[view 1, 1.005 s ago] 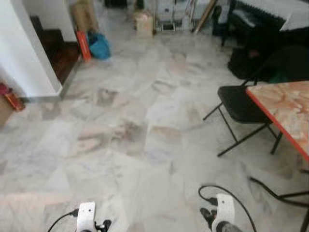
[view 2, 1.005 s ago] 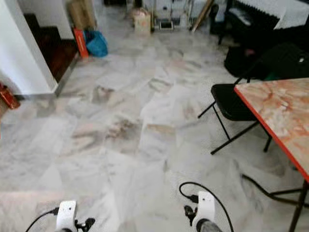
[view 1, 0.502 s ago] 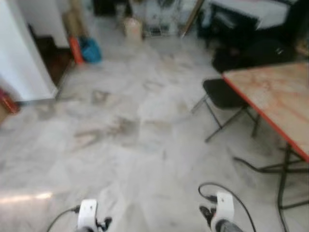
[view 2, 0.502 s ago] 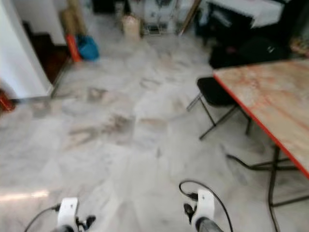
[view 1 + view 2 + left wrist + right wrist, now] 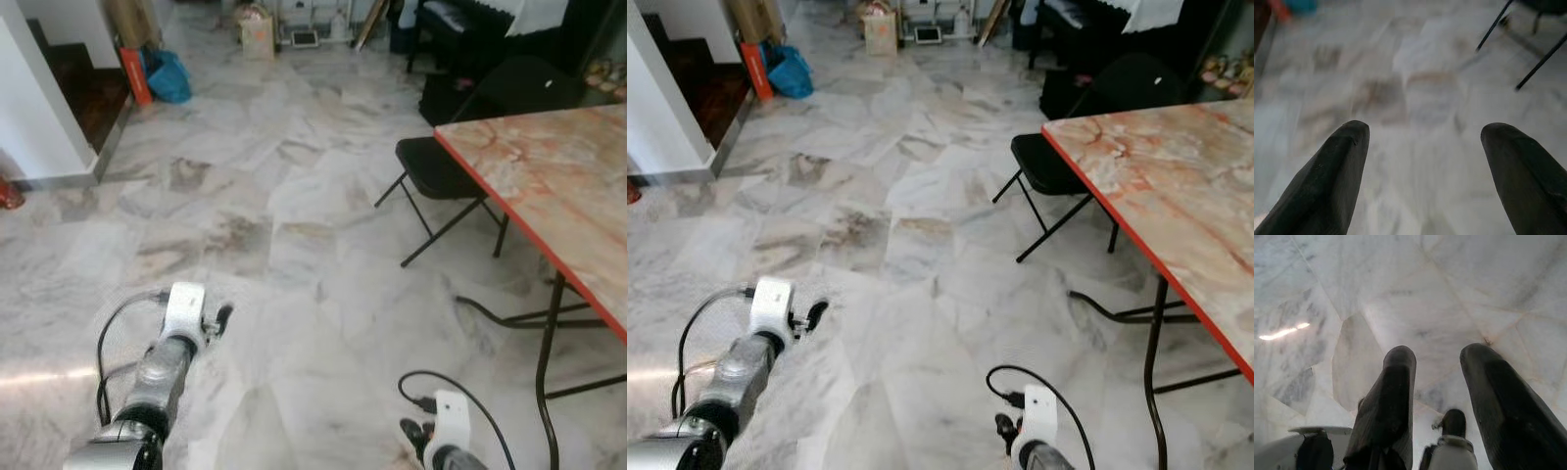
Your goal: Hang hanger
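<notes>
Marble floor, grey-white veined tiles, open room. Left eye view: left arm raised forward, its left end effector out over bare floor at lower left; right end effector low at the bottom edge, cable looped by it, arm idle. Desk with orange-pink marbled top and red edge on the right, black folding chair tucked at its far corner, black bent metal leg on the floor under the desk. Far back: blue bag and red-orange item beside a dark stairwell, cardboard bag, clutter along the wall. White wall corner at far left.

Right eye view: same layout, desk top bare where seen. No hanger seen anywhere, no rail or hook either, so which way it lies from either end effector can't be judged; left arm is the one already lifted, likely the working arm. Chair and desk legs block the right side; middle floor open.

Left wrist view: two black fingers spread wide apart, nothing between them, blurred floor and chair legs beyond.

Right wrist view: fingers apart with a moderate gap, holding nothing, pointing down at floor tiles; robot's own foot parts below.

Judgement: task at search or approach stage, hanger not yet located.
</notes>
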You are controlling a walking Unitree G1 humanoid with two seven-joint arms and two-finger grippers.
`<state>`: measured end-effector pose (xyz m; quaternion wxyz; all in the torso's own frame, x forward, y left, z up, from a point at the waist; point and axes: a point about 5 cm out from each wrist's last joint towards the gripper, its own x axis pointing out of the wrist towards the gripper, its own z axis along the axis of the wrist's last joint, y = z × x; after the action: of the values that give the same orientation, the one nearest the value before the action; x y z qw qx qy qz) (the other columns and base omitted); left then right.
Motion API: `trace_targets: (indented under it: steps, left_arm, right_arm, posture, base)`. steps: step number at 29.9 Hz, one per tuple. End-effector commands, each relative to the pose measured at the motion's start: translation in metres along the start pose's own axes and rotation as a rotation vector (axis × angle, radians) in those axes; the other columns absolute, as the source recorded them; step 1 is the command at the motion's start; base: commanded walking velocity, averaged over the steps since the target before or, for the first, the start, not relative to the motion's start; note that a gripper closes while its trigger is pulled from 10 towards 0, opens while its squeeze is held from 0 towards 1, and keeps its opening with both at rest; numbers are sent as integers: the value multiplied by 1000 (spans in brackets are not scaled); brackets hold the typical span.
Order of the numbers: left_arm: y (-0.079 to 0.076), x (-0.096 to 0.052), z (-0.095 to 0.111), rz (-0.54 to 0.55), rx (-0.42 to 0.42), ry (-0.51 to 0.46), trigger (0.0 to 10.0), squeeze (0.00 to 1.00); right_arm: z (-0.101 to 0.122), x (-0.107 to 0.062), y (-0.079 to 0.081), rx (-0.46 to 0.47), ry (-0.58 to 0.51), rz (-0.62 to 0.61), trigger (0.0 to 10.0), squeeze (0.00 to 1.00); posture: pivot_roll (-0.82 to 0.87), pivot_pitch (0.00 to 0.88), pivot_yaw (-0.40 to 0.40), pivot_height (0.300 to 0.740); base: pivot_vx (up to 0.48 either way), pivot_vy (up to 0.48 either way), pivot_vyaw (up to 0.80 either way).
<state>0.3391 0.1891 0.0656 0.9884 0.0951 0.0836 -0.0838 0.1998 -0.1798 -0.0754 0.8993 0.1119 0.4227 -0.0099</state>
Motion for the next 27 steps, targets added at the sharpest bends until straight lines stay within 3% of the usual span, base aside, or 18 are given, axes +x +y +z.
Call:
trace_targets:
  steps: [1,2,6,8,10,11,16,17,22,27]
  left_arm:
    - [2,7,18,-20,30,-54,10000,0]
    - [0,14,35,-39,31,-99,10000,0]
    - [-5,23,55,-87,66,-131,10000,0]
    - [-16,32,75,-166,47,-151,10000,0]
    - [-22,34,80,-203,46,-160,10000,0]
    - [-39,35,89,-333,94,-185,10000,0]
    - [-61,34,104,-511,169,-222,10000,0]
    - [-70,34,112,-572,238,-243,10000,0]
    - [-83,37,128,-670,279,-233,10000,0]
    - [-103,40,162,-862,363,-173,10000,0]
  right_arm:
    - [-1,0,1,20,0,-5,10000,0]
    - [0,1,2,23,-1,-1,10000,0]
    - [0,1,3,19,2,4,10000,0]
    - [1,1,3,12,6,5,10000,0]
    - [1,1,3,12,6,6,10000,0]
    - [2,1,3,9,2,7,10000,0]
    - [7,2,5,13,-9,10,10000,0]
    - [8,3,5,0,-8,16,10000,0]
    - [7,3,7,-7,1,19,10000,0]
    - [4,4,13,-21,15,28,10000,0]
  posture:
    - [39,0,24,740]
    - [39,0,15,740]
    - [51,0,8,740]
    - [63,0,20,740]
    - [65,0,24,740]
    - [63,0,35,740]
    - [82,0,9,740]
    - [101,0,-2,740]
    - [126,0,-27,740]
    - [123,0,-24,740]
  base:
    - [0,0,0]
    - [0,0,0]
    - [0,0,0]
    - [0,0,0]
    - [0,0,0]
    - [0,0,0]
    - [0,0,0]
    - [0,0,0]
    - [0,0,0]
    - [0,0,0]
